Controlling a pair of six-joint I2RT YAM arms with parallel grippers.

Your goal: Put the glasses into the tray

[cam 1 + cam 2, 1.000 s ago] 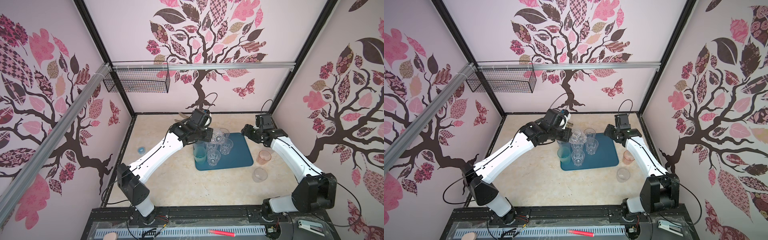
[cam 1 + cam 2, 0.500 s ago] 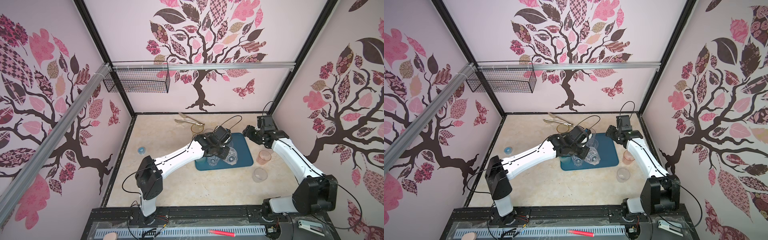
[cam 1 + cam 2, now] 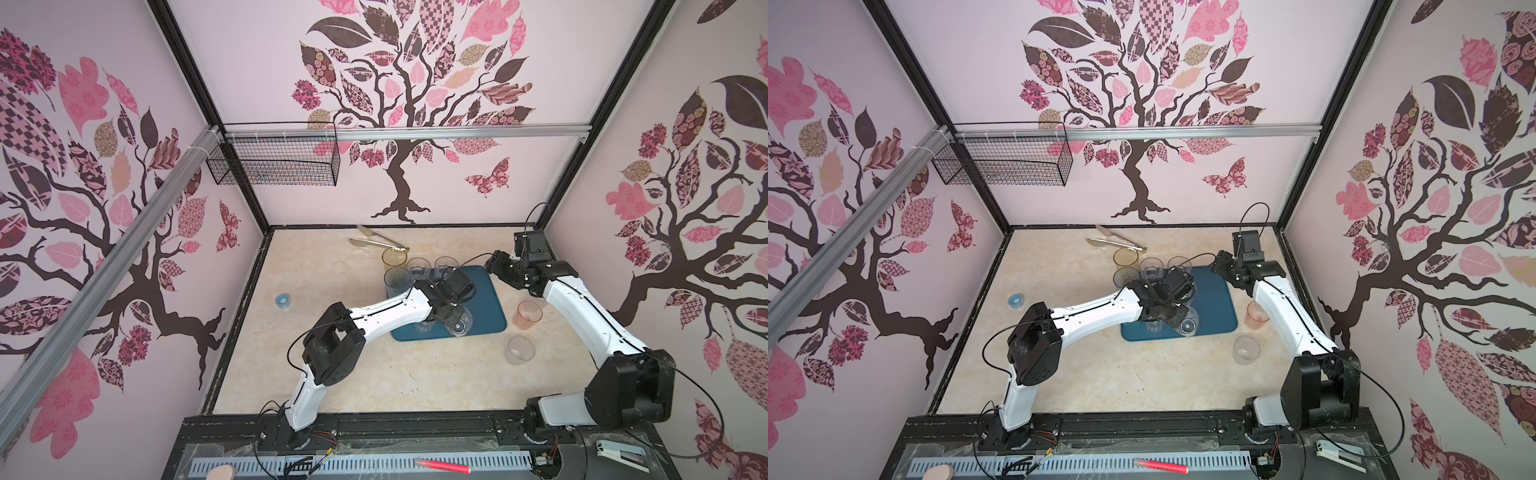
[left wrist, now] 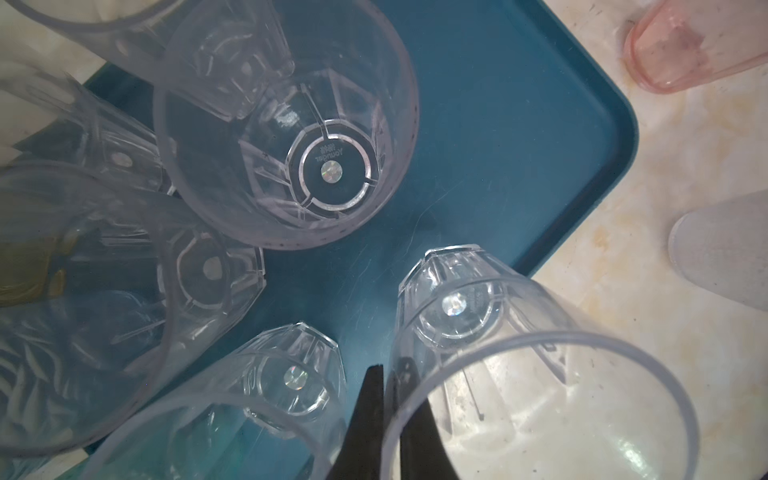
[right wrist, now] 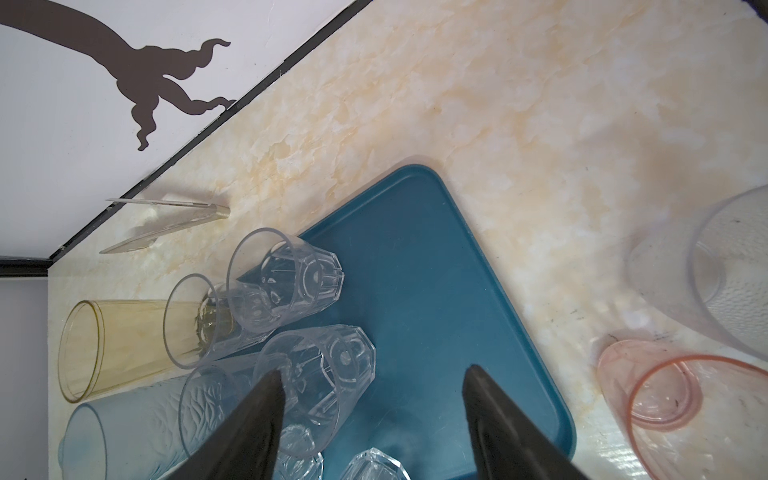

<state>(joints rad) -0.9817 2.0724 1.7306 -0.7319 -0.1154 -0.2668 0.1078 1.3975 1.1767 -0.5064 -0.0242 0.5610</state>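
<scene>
My left gripper (image 4: pixel 390 368) is shut on the rim of a clear faceted glass (image 4: pixel 498 332), one finger inside and one outside. It holds this glass upright over the near part of the dark teal tray (image 3: pixel 490 307), close to its front rim. Several clear glasses (image 4: pixel 291 145) stand on the tray's left half. An amber glass (image 3: pixel 394 257) and a blue glass (image 3: pixel 397 277) stand by its far left corner. A pink glass (image 3: pixel 528 314) and a clear glass (image 3: pixel 519 350) stand on the table right of the tray. My right gripper (image 5: pixel 372 372) hovers open over the tray's far right corner.
Metal tongs (image 3: pixel 376 242) lie near the back wall behind the amber glass. A small blue tape roll (image 3: pixel 284 300) sits on the table's left side. A wire basket (image 3: pixel 274 166) hangs on the back left wall. The left arm (image 3: pixel 386 309) stretches across the tray's left edge.
The left arm swung from the tray's far left side to its near part, carrying the clear glass, and is now low and still moving. The right arm barely moved.
</scene>
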